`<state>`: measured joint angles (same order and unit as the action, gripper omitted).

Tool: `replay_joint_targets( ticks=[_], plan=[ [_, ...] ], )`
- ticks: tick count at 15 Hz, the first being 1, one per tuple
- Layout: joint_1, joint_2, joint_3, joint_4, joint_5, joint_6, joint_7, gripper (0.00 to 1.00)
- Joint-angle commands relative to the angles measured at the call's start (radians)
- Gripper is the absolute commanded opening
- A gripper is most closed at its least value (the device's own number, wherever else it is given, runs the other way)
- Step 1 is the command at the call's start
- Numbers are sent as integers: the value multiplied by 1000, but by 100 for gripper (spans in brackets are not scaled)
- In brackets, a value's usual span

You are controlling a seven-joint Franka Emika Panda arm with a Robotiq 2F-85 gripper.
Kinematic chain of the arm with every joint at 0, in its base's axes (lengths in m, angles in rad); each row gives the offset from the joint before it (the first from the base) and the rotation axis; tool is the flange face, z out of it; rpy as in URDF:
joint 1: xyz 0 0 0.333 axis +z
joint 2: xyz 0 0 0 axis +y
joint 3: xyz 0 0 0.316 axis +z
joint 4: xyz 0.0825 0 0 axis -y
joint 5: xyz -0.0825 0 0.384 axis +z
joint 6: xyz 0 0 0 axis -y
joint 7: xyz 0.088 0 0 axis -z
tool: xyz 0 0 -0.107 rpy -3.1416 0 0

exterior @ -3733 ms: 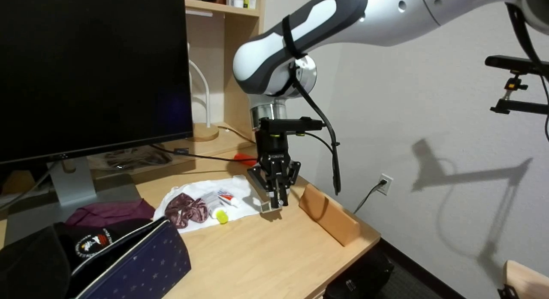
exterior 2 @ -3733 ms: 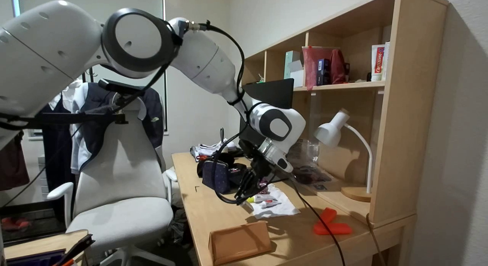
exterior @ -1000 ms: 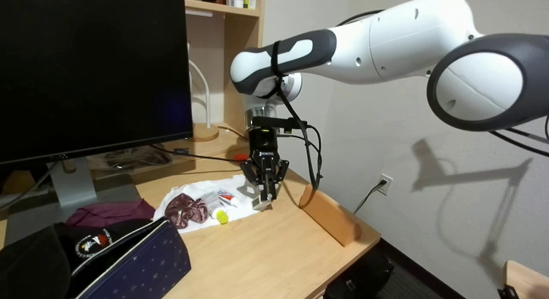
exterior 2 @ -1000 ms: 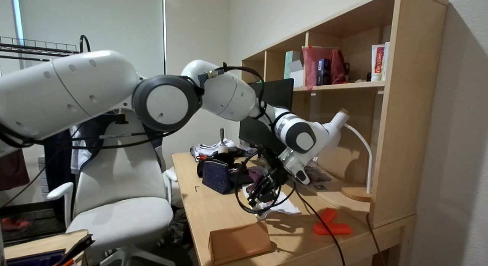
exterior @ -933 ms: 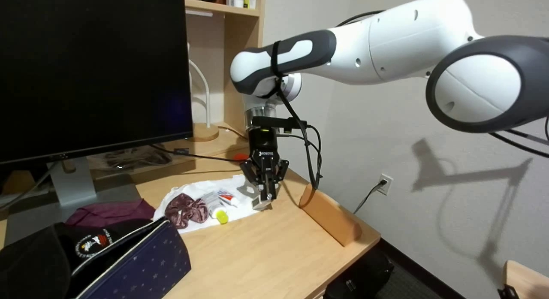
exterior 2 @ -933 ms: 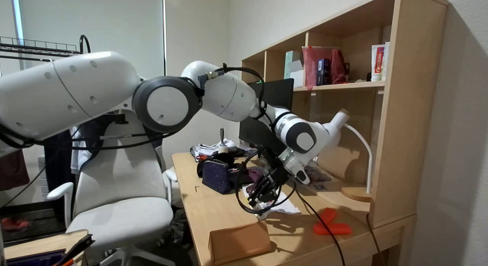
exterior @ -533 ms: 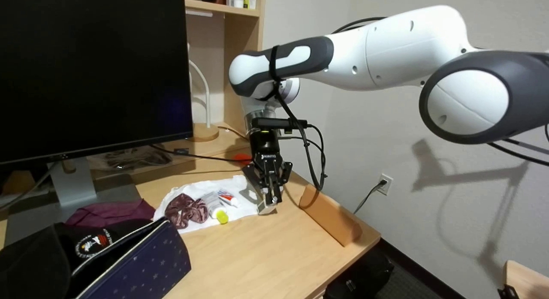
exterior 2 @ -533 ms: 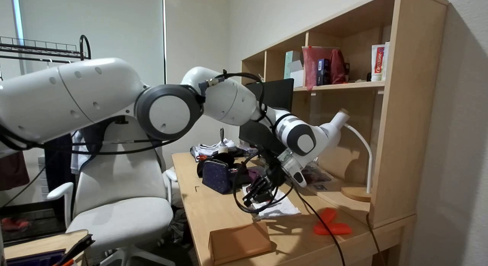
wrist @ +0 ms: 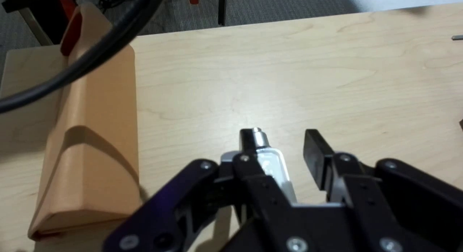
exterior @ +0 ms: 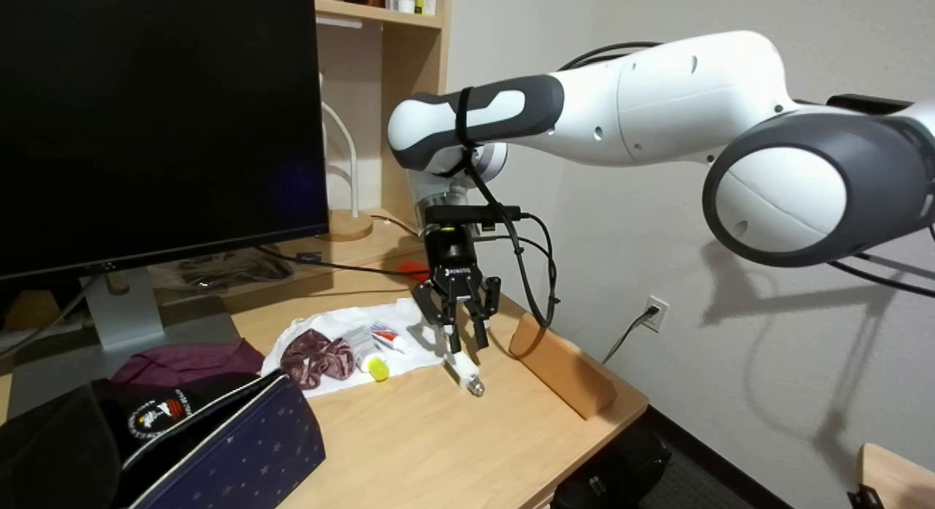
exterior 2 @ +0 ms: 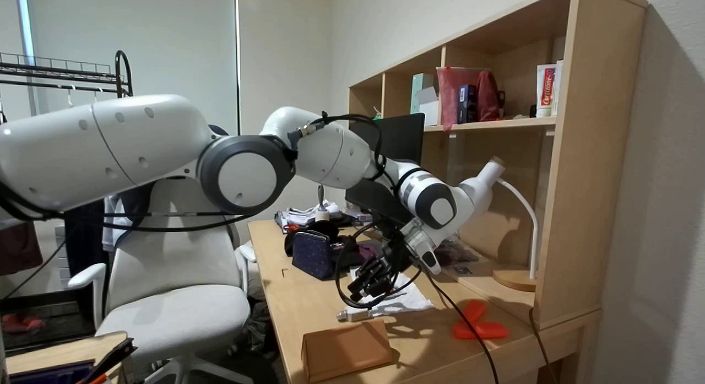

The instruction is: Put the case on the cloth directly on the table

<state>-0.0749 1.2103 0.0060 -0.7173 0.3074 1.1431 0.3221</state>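
The tan-brown case (exterior: 561, 366) lies on the wooden table (exterior: 409, 443) near its corner, apart from the white cloth (exterior: 402, 315); it also shows in the wrist view as a long boxy case (wrist: 105, 136). Open jaws mark my gripper (exterior: 468, 341), just beyond the cloth's edge. Below them a small whitish bottle (exterior: 463, 369) with a silver tip lies on the tabletop, its back end by the cloth; whether it touches the cloth I cannot tell. In the wrist view the left finger partly covers this bottle (wrist: 273, 165), and a gap separates it from the right finger.
A maroon scrunchie (exterior: 315, 357) and tubes lie on the cloth. A starry navy pouch (exterior: 248, 450) and a dark cap stand near the monitor (exterior: 161, 129). Red objects (exterior 2: 479, 326) sit behind the case. A black cable (wrist: 90, 56) hangs beside the gripper.
My gripper has opened and let go of the small bottle, which now lies on the table below the fingers. The arm has come down slightly. The tan-brown case has not moved.
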Motion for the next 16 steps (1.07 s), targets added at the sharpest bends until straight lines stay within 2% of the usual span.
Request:
replay_joint_targets(
  ticks=[1,5,6,9,16],
  plan=[
    [3,48,0,88,0,-37,40,73],
    [11,34,-5,85,-12,-9,22,97],
    [15,28,-6,82,-21,5,0,99],
    [17,19,-1,76,-18,36,-36,100],
    [63,-38,-37,-18,-62,295,-135,100]
  ],
)
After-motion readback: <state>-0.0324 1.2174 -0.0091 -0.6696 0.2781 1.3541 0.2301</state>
